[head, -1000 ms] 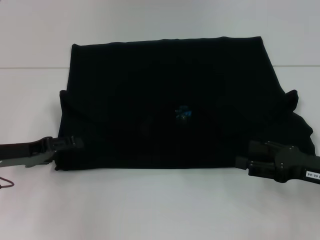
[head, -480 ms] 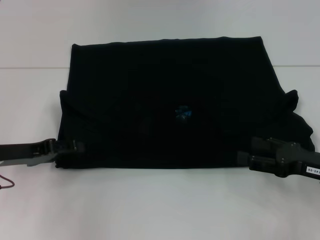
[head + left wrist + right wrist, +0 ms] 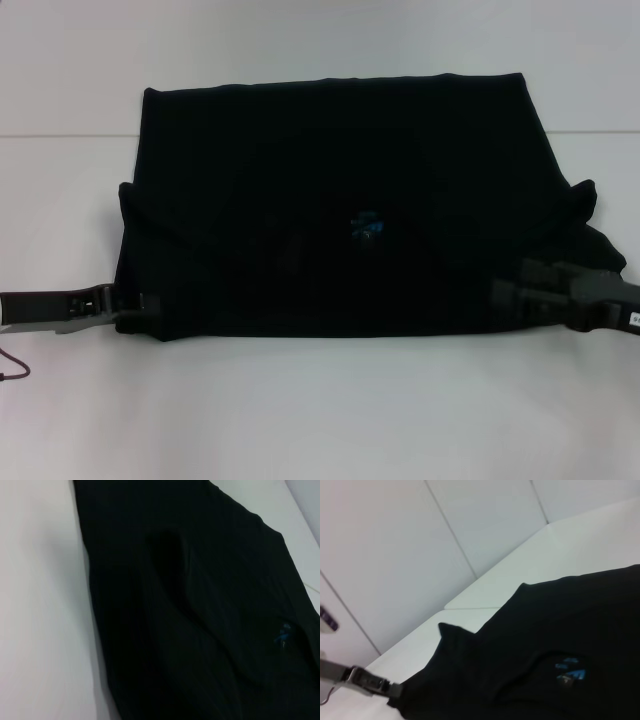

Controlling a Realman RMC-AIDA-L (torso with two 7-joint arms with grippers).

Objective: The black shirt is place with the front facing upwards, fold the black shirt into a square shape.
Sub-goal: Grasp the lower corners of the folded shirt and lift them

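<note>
The black shirt [image 3: 340, 200] is lying partly folded across the white worktop [image 3: 320, 410], its blue neck label [image 3: 367, 226] showing (lettering hidden). The left gripper [image 3: 140, 304] and right gripper [image 3: 512, 296] are at its near corners; I cannot tell their grip, black merging with black.

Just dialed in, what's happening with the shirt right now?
The black shirt lies on the white table, already folded over once, its blue neck label showing near the middle. The left gripper is at the shirt's near left corner and the right gripper at its near right corner, the left low at the near edge, the right raised above the table. Whether either one actually pinches the cloth can't be seen.
</note>
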